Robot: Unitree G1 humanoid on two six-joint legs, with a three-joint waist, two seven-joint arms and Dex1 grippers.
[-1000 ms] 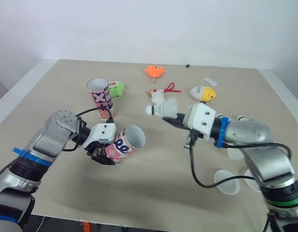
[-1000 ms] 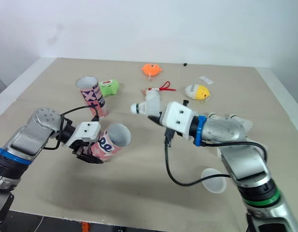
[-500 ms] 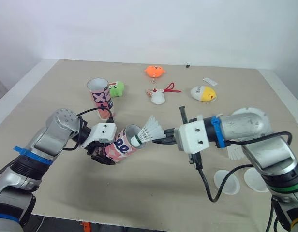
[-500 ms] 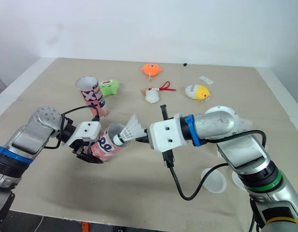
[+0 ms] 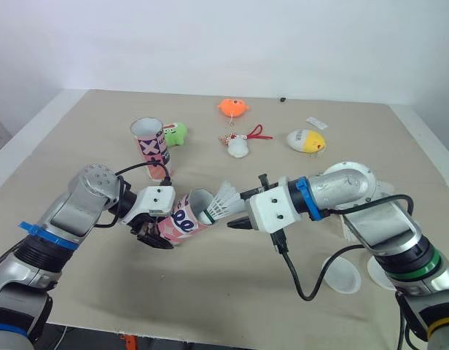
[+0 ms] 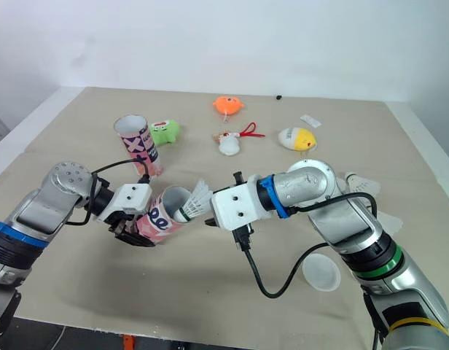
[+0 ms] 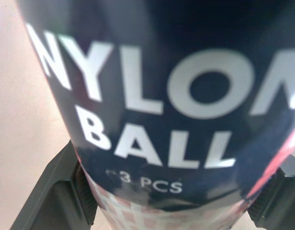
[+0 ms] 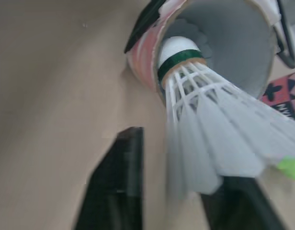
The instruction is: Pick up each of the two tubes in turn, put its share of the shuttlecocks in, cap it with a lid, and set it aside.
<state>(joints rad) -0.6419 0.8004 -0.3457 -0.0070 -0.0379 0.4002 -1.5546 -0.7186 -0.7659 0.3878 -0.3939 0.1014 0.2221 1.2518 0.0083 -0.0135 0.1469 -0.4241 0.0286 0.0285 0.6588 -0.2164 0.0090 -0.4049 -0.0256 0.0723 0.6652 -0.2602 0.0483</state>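
Note:
My left gripper [image 5: 155, 232] is shut on the lower end of a pink tube [image 5: 186, 217], held tilted with its open mouth facing right. In the left wrist view the tube [image 7: 162, 96] reads "NYLON BALL" between the fingers [image 7: 56, 187]. A white shuttlecock [image 5: 223, 200] lies with its cork inside the tube mouth [image 8: 233, 38] and its skirt [image 8: 205, 110] sticking out. My right gripper [image 5: 237, 210] is just behind the skirt, fingers [image 8: 119, 182] spread open around it. A second tube [image 5: 151, 148] stands upright at the back left.
Two clear lids [image 5: 342, 275] [image 5: 381, 270] lie at the front right, with more shuttlecocks [image 6: 359, 182] near my right arm. Toys sit at the back: orange [image 5: 233, 108], green [image 5: 176, 133], yellow [image 5: 307, 140], and a small white one [image 5: 239, 146].
My right gripper carried the shuttlecock left to the held tube, pushed its cork into the mouth, and its fingers have spread apart. The left arm stayed still.

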